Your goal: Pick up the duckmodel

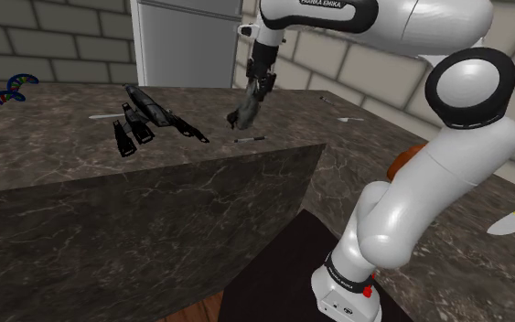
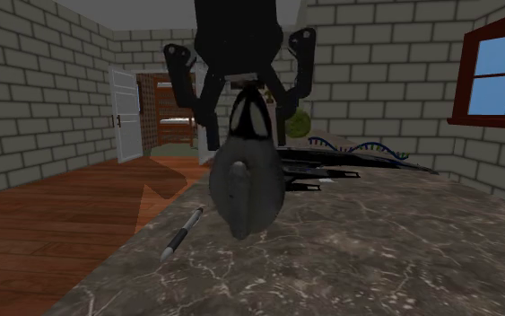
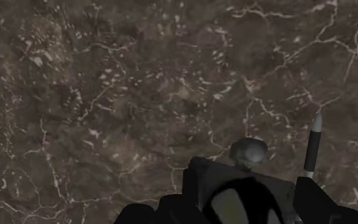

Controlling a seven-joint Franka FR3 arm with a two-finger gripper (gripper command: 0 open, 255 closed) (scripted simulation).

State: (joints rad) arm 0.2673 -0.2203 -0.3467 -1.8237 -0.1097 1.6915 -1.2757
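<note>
Duck (image 2: 246, 184): grey, matt, rounded. Clasped at narrow upper end by gripper (image 2: 248, 115), jaws closed partway on it. Body hung below fingers, over counter (image 2: 394, 260), apparently just clear of it; contact not ruled out. Judged light, stiff, smooth, so slip or swing to be expected under tilt. Hold best taken across narrow part, not wide belly. Pen (image 2: 180, 235) noted near on counter. Dark tools (image 1: 150, 117) further off.

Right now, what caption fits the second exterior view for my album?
Black gripper holds a grey duck model over the dark marbled counter, a pen lying nearby.
</note>
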